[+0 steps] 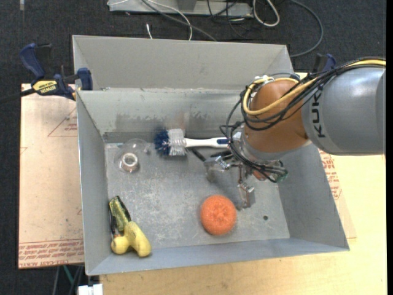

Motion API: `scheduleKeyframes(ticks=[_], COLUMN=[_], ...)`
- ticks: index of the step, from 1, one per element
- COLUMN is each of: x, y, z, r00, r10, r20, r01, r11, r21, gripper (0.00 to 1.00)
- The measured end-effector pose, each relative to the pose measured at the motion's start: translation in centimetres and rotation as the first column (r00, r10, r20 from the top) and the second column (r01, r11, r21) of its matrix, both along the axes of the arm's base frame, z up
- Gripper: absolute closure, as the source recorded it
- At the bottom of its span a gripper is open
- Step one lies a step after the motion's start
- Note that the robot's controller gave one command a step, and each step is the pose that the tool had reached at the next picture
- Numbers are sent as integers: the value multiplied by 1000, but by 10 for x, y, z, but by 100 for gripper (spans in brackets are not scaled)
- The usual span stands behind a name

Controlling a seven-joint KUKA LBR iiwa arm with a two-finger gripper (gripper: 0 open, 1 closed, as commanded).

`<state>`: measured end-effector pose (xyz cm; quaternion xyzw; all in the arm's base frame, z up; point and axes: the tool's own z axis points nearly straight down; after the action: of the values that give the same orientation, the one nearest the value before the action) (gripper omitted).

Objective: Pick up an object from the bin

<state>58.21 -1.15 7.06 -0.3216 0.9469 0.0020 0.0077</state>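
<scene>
My gripper [231,183] hangs over the bin floor right of centre, open, with nothing between its fingers [247,195]. An orange, rough-skinned ball [218,215] lies just in front of it, a little below and left of the nearer fingertip and apart from it. Behind the gripper lies a brush [184,142] with a white handle and blue-and-white bristles, its handle end running under the wrist.
By the left wall, a clear glass cup [129,160] stands on the bin floor. A yellow squash and a dark green zucchini rest in the front left corner. The arm's orange cover and cables hang over the bin's right part.
</scene>
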Motion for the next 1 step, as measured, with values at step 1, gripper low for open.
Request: scheduleKeyframes(ticks=[1], x=[-35], y=[49], z=[0], r00=[1000], r10=[20], r20=[1], r01=[-20], r11=[1000], r21=[3], gripper=[0])
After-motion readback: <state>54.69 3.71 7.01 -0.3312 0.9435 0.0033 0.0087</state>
